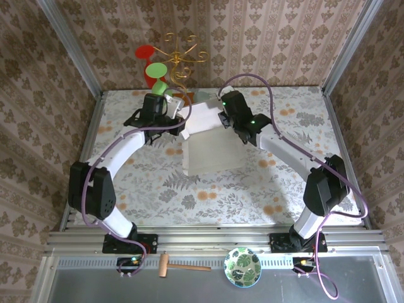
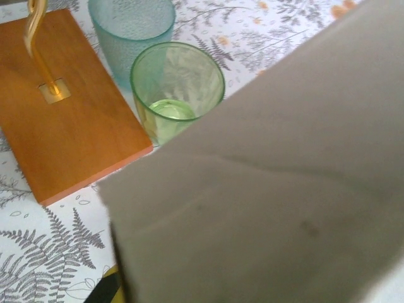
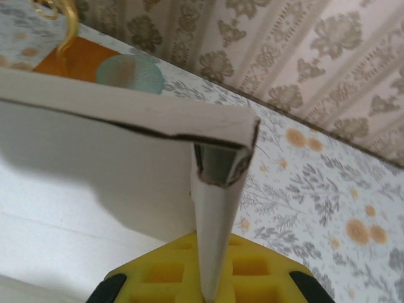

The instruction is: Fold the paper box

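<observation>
On the flowered table (image 1: 126, 183), the paper box (image 1: 211, 154) looks half-folded: twelve-o'clock end raised, six-o'clock end flat. Left gripper (image 1: 177, 115) and right gripper (image 1: 221, 118) meet it; the right one clamps it, but whether the left one does, I cannot tell.

The left arm (image 1: 117, 151) and right arm (image 1: 287, 154) are white-linked, black-jointed, purple-cabled (fingers (image 3: 177, 249) yellow).

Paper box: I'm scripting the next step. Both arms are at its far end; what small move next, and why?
Probably ease the right gripper inward, closing the far corner of the paper box: the right wrist view shows the side wall meeting the far flap with a gap.
</observation>
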`<state>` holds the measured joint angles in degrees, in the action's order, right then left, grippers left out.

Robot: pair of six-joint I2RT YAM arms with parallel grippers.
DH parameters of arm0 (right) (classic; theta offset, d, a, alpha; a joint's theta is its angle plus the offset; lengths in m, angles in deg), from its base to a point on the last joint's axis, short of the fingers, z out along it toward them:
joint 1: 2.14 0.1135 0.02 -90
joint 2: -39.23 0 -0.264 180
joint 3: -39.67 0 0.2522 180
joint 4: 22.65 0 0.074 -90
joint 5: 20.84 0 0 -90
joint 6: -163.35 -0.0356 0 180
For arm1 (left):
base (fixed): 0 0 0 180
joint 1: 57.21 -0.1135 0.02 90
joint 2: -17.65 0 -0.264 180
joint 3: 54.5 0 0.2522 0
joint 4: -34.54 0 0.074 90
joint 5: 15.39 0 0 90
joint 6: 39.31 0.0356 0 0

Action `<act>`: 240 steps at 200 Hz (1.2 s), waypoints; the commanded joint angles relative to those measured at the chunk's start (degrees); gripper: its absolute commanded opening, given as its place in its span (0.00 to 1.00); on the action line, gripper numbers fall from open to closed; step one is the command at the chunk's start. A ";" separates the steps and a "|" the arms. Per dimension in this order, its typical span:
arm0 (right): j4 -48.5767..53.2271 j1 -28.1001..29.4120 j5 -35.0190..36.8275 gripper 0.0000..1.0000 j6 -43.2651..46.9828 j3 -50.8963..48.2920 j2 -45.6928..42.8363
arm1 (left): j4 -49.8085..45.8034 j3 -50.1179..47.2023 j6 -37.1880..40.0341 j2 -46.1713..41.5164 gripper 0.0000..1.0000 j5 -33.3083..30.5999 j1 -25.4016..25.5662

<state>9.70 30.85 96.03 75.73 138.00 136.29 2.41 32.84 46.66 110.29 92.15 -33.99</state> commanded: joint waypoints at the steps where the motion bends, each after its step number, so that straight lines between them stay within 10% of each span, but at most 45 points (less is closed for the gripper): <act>1: 9.09 0.39 10.88 0.00 -7.82 3.55 2.06 | -4.24 2.97 -4.09 1.84 0.00 -11.05 2.30; 51: 16.21 1.28 11.22 0.00 -15.94 7.35 3.80 | -6.52 3.79 -8.76 3.53 0.00 -22.49 5.81; 240: 15.67 4.27 17.66 0.00 -13.38 5.80 8.48 | -8.62 5.97 -10.96 8.32 0.00 -20.04 7.28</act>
<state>22.81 34.87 110.91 62.42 143.73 145.36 -4.19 37.47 35.68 117.16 75.14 -26.53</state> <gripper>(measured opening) 0.065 0.079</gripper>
